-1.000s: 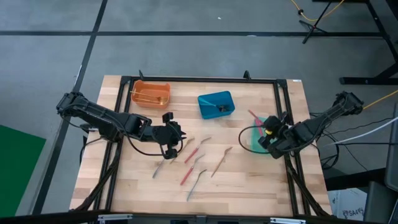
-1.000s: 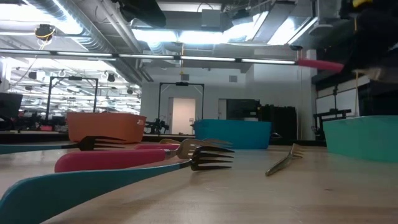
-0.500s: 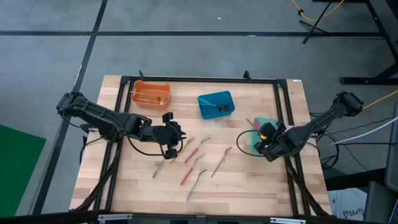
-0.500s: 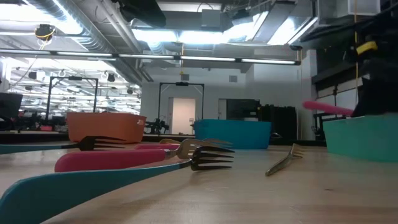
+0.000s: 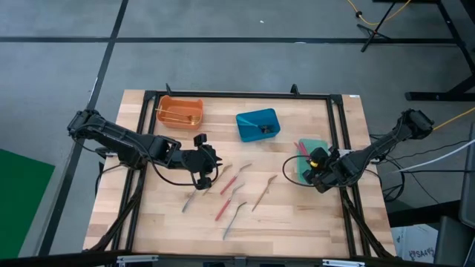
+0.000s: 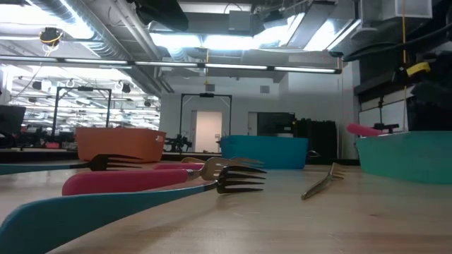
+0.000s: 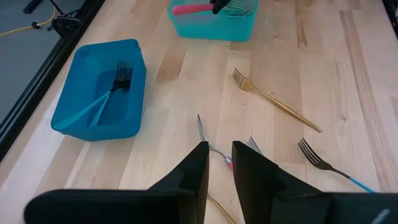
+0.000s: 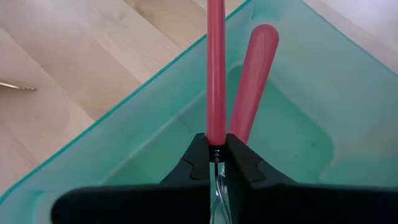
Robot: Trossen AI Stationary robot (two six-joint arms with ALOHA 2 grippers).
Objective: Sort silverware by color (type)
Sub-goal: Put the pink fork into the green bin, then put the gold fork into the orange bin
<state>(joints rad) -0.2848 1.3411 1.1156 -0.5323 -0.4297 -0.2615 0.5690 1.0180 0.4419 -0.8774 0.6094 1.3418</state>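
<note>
My right gripper [image 5: 316, 167] is low inside the green bin [image 5: 306, 175] at the table's right, shut on a red-handled utensil [image 8: 215, 74]. A second red utensil [image 8: 252, 81] lies in that bin, its handle leaning on the wall. My left gripper [image 7: 217, 169] hangs open above the loose silverware at mid-table: red ones [image 5: 232, 180], a gold fork [image 5: 263, 191] and teal-handled ones [image 5: 234, 219]. Nothing is between its fingers. My right gripper pinches the red utensil between its two fingers at the neck [image 8: 215, 148], where the red handle meets the metal. The fingers slant down from the table's right side. The handle runs straight on ahead of them, over the bin's rim [image 6: 365, 130]. The metal end shows between and below the fingers, pointing down into the bin.
An orange bin [image 5: 180, 111] with gold pieces stands at the far left. A blue bin [image 5: 258, 124] holding a teal-handled fork [image 7: 106, 93] stands at the far middle. Bare wood lies near the table's front edge.
My right gripper has gone down into the green bin with the red utensil and rolled a little. The handle's free end has sunk from well above the bin to just over its rim.
</note>
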